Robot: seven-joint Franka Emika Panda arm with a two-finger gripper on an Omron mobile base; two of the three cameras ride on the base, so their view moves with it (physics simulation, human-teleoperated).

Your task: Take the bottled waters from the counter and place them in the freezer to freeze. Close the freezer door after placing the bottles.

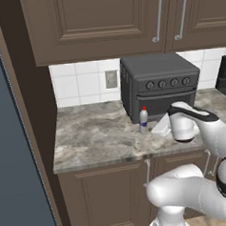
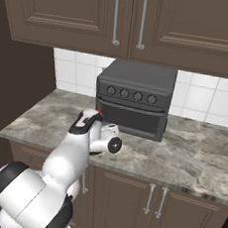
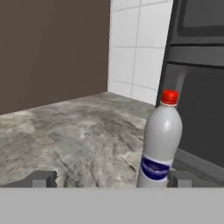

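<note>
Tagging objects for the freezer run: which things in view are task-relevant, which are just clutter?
Job:
- red-capped bottle, upright on the counter, in front of the toaster oven
- tool, open, bottle standing near its right fingertip, not gripped
- blue-grey freezer panel at the left edge

Lying about:
- toaster oven
- upper cabinets
- wall outlet

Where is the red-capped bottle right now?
The red-capped bottle stands upright on the counter, just in front of the toaster oven, near its left front corner in the left base view.
</note>
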